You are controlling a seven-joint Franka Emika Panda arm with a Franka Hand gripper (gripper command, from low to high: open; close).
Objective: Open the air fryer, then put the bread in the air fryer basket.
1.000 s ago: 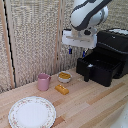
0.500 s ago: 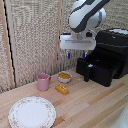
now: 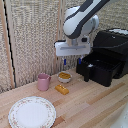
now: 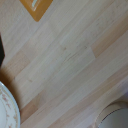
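Basket [image 3: 102, 67] pulled out; my gripper [image 3: 71, 61] hangs above the bread [image 3: 62, 89], fingers parted and empty; next I descend onto it

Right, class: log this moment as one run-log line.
phase: moving to bread | gripper: open, empty, above small bowl | air fryer basket: pulled open | bread: on table

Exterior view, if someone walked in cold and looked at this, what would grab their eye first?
Probably the bulky white-and-black robot arm with its gripper hanging above the small white bowl and the golden bread on the wooden table. Next, the big black air fryer at the exterior view's right, its basket pulled open. A pink cup and patterned plate sit nearer the exterior view's left.
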